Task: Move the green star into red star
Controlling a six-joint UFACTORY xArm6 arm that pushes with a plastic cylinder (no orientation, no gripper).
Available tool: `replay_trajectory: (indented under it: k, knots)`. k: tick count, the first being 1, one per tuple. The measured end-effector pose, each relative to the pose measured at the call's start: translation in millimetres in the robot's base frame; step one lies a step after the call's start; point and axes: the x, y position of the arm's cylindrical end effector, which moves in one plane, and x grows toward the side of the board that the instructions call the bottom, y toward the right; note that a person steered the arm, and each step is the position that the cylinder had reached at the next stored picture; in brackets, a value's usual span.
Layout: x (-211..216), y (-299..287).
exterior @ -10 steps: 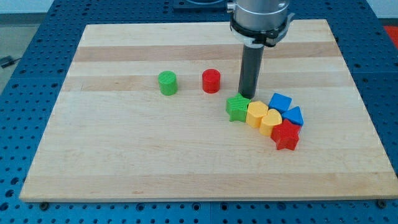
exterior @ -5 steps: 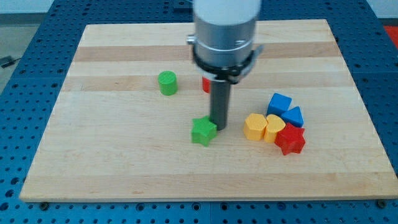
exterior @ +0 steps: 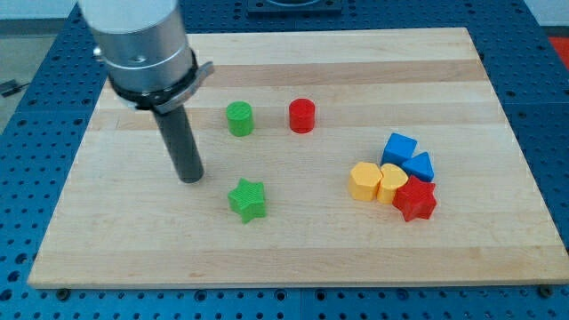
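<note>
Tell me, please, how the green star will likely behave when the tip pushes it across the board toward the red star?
The green star looks low and flat-bottomed, so it should slide, not roll or tip. Its points may make it rotate if my tip, now apart at its upper left, pushes off-centre. It seems small and rigid, probably light on the wooden board.

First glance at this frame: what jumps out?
The big arm at the view's upper left, its rod ending in my tip, which stands apart from the green star, up and to its left. Then the tight cluster at the view's right: red star, two yellow blocks and two blue blocks. A green cylinder and red cylinder stand near the middle.
</note>
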Motion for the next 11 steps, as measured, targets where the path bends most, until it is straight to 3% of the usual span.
replay_trajectory:
  k: [3,5,6,8,11]
  knots:
    - [56.2,151.4]
    - [65.1,79.2]
    - [82.9,92.3]
    - [60.7,165.3]
    - [61.7,211.5]
